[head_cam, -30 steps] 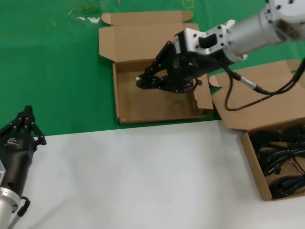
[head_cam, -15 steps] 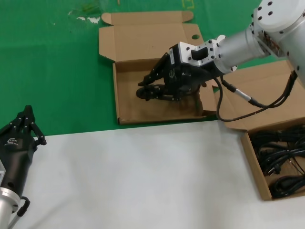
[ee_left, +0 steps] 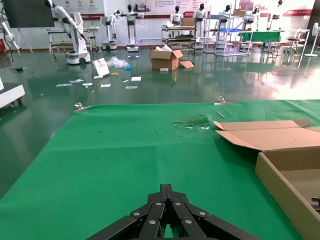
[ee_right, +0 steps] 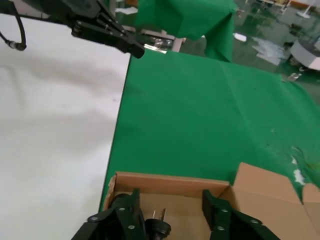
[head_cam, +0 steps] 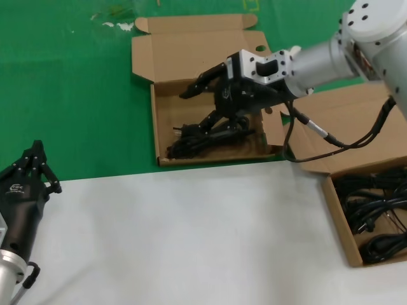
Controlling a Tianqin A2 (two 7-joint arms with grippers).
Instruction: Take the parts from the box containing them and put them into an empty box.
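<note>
Power cords [head_cam: 375, 216] yet to be moved lie tangled in the box containing them [head_cam: 335, 210] at the right edge of the head view, while one cord bundle [head_cam: 206, 132] rests on the floor of the empty box [head_cam: 166, 162], the one with a round hole in its lid corner, standing on the green part of the bench [head_cam: 63, 95]. Above that bundle hovers the right gripper [head_cam: 200, 105], its fingers partly open and holding nothing, so the step in hand appears to be the release of a cord into the target box. The left gripper [head_cam: 35, 162] sits parked at the lower left over the green part of the bench, its fingers closed to a point. From the left wrist view, those fingers [ee_left: 167, 197] meet together with nothing between them, and the edge of the holed box [ee_left: 280, 185] shows off to one side. From the right wrist view, the open fingers [ee_right: 127, 220] straddle what looks like the plug end [ee_right: 159, 227] of the bundle inside the box, though little of it shows. Next, the right arm would need to lift clear of the box wall, swing back to the full box, and close on another single bundle without snagging its neighbours.
</note>
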